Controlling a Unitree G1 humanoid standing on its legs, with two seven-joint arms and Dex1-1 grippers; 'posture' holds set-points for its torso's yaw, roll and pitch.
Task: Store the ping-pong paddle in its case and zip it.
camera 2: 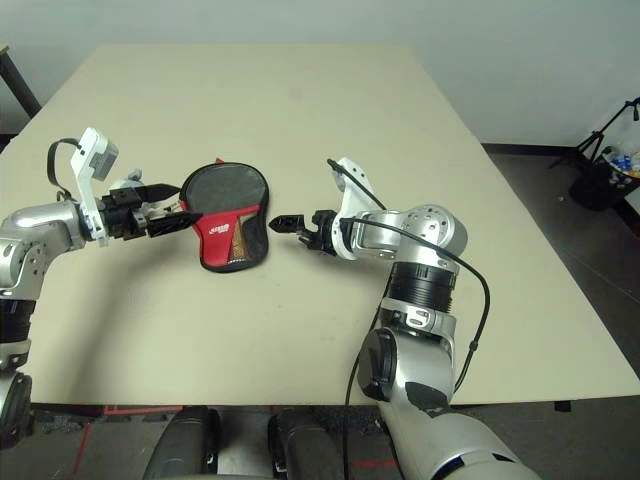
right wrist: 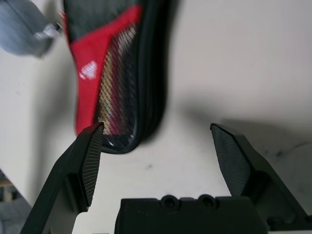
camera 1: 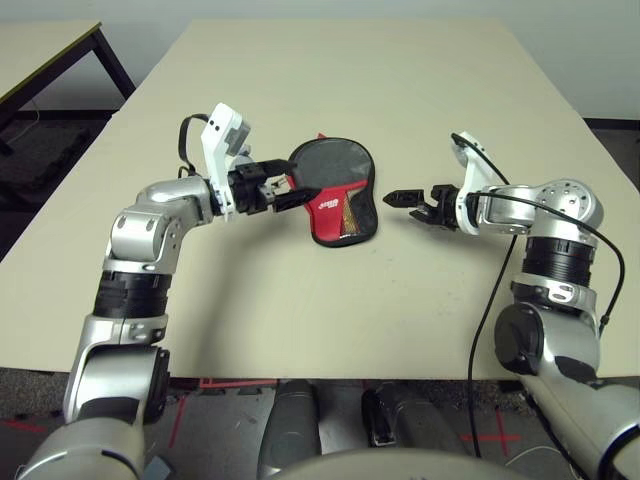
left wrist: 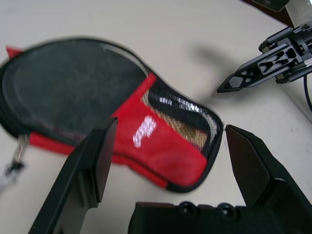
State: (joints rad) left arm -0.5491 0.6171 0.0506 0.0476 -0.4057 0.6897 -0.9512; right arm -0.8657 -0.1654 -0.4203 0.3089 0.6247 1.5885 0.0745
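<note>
The case [camera 1: 338, 190] lies flat on the middle of the beige table [camera 1: 400, 90], its round end far and its red logo panel [left wrist: 146, 134] near. The ping-pong paddle sits inside it. Its black face [camera 1: 334, 162] fills the round part and its wooden handle [left wrist: 187, 132] shows through the mesh. My left gripper [camera 1: 296, 194] hovers open at the case's left edge, one finger on each side of the narrow end in the left wrist view. My right gripper [camera 1: 399, 197] is open just right of the case, not touching it. A grey fuzzy ball [right wrist: 19, 29] hangs by the zipper pull.
Bare tabletop surrounds the case on all sides. A second table [camera 1: 45, 55] stands off to the far left, and a tripod [camera 2: 605, 140] stands on the floor to the far right. The near table edge [camera 1: 330, 375] runs just ahead of my body.
</note>
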